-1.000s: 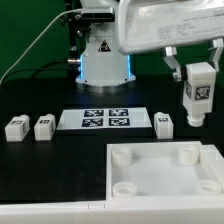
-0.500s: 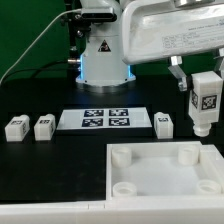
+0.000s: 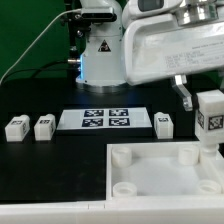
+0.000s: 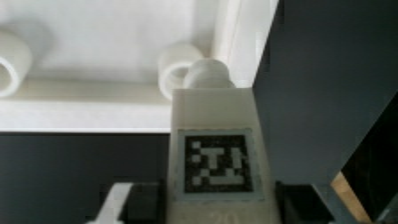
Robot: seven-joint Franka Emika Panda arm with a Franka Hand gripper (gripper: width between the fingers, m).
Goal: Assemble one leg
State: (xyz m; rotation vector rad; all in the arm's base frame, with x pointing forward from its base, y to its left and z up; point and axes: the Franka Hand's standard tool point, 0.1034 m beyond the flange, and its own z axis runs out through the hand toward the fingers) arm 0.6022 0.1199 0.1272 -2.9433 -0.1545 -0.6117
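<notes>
My gripper [image 3: 211, 112] is shut on a white leg [image 3: 211, 122] with a marker tag, held upright above the far right corner of the large white tray-like piece [image 3: 150, 160]. In the wrist view the leg [image 4: 215, 150] points at a round corner socket [image 4: 187, 72] of that piece [image 4: 107, 88], and the fingers [image 4: 128, 203] flank it. Three more legs lie on the black table: two at the exterior view's left [image 3: 16, 127] [image 3: 43, 127] and one beside the marker board [image 3: 164, 123].
The marker board [image 3: 105, 120] lies on the table behind the tray-like piece. The robot base [image 3: 103, 55] stands at the back, with a cable to its left.
My gripper has carried the leg toward the exterior view's right and lower, closer to the far right corner of the tray-like piece.
</notes>
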